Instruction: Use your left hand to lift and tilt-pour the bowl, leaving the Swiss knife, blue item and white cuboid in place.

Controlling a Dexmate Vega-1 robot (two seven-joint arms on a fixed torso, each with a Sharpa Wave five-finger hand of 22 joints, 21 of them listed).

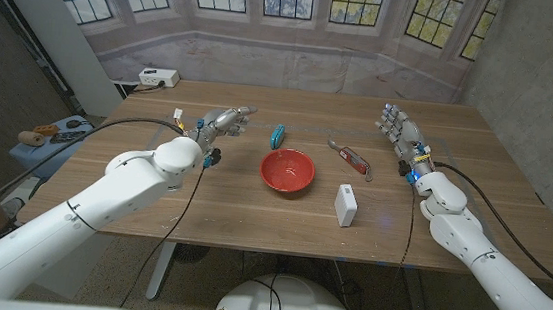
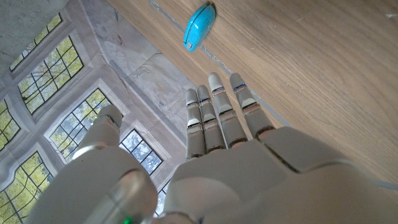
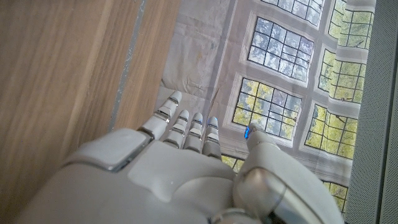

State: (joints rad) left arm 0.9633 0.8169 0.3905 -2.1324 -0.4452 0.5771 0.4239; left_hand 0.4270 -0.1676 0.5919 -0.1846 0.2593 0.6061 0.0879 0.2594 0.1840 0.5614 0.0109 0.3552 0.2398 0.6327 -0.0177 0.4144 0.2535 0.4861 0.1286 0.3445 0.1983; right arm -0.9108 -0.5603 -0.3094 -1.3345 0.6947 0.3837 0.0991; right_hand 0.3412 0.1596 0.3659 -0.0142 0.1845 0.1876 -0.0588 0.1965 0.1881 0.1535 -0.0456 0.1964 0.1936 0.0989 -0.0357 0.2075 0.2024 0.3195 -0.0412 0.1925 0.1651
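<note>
Leaded windows are lining the wall behind a wooden counter (image 1: 473, 207), and the red bowl (image 1: 287, 169) is sitting near the counter's middle, upright and untouched, so the lifting and tilt-pouring is all waiting to be done. As far as the head view shows, the bowl is looking empty inside, nothing but red; whether something small is lying at the bottom cannot be told.

Just beyond the bowl, toward the far edge, the blue item (image 1: 277, 136) is lying on the counter; it is also showing in the left wrist view, ahead of the fingertips (image 2: 214, 81). Toward the right edge the Swiss knife (image 1: 351, 158) is lying apart from the bowl, and the white cuboid (image 1: 346, 204) is standing nearer the front edge.

Left of the bowl, the left hand (image 1: 221, 123) is hovering with its fingers stretched out and holding nothing, apart from the bowl. Near the right edge the right hand (image 1: 402, 133) is likewise reaching out open-fingered and gripping nothing.
</note>
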